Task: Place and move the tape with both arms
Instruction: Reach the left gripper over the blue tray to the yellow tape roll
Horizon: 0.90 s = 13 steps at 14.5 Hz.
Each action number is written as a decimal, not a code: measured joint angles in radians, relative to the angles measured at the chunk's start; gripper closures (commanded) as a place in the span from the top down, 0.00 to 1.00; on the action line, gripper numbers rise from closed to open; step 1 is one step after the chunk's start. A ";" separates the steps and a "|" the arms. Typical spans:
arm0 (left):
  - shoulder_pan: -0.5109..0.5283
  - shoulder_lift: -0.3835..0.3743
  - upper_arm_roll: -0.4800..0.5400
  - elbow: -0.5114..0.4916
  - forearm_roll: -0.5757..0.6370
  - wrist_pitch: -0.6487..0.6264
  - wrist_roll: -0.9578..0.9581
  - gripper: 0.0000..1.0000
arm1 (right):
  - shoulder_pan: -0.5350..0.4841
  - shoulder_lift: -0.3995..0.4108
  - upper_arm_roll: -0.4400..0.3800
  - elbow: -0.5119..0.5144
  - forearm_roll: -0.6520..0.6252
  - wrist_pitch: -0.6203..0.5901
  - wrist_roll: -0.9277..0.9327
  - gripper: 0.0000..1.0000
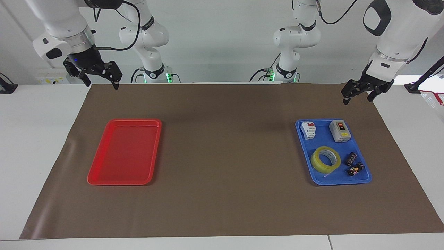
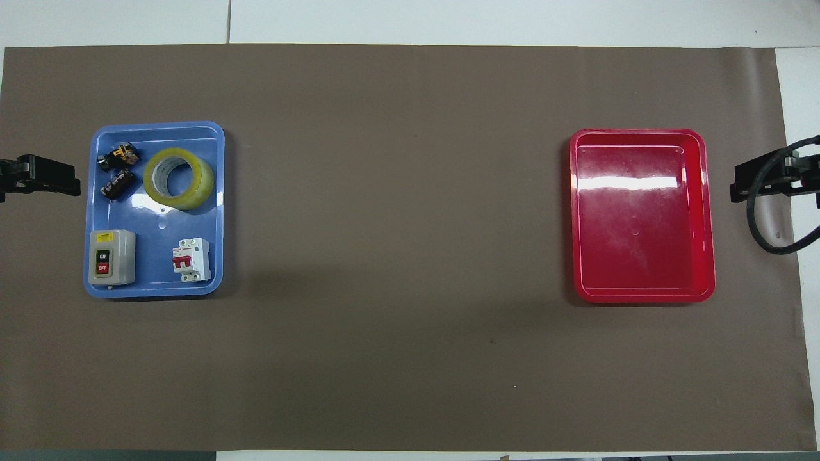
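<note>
Level with the tape, both grippers hung in the air with fingers spread and nothing held: the left gripper (image 1: 357,95) above the brown mat's (image 1: 225,156) edge at the left arm's end of the table, the right gripper (image 1: 100,81) above the mat's edge at the right arm's end. Closest to the robots, in the blue tray (image 1: 364,178), stood a white circuit breaker (image 1: 308,130) and a grey switch box (image 1: 340,131). Farther from the robots in that tray, the tape (image 1: 325,159) lay flat, beside two small black parts (image 1: 353,164). Toward the right arm's end sat a red tray (image 1: 125,151), well apart from the blue one.
</note>
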<state>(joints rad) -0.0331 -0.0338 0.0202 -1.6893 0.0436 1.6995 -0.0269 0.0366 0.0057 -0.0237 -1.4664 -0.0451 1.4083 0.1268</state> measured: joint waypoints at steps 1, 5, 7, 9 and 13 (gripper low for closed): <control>0.000 0.001 0.000 -0.017 0.000 0.025 0.000 1.00 | 0.000 0.000 0.000 0.000 0.000 0.000 0.000 1.00; 0.013 0.025 0.002 -0.119 0.000 0.190 0.000 1.00 | 0.000 0.000 0.000 0.000 0.000 0.000 0.000 1.00; 0.028 0.071 0.003 -0.156 0.000 0.282 0.001 1.00 | 0.000 0.000 0.000 0.000 0.000 0.000 0.000 1.00; 0.031 0.139 0.003 -0.172 0.000 0.375 0.001 1.00 | 0.000 0.000 0.000 0.000 0.000 0.000 0.000 1.00; 0.031 0.255 0.003 -0.201 0.000 0.550 0.001 0.97 | 0.000 0.000 0.000 0.000 0.000 0.000 0.000 1.00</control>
<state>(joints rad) -0.0024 0.2217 0.0231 -1.8903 0.0437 2.2497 -0.0262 0.0366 0.0057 -0.0237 -1.4664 -0.0451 1.4083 0.1268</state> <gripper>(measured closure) 0.009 0.000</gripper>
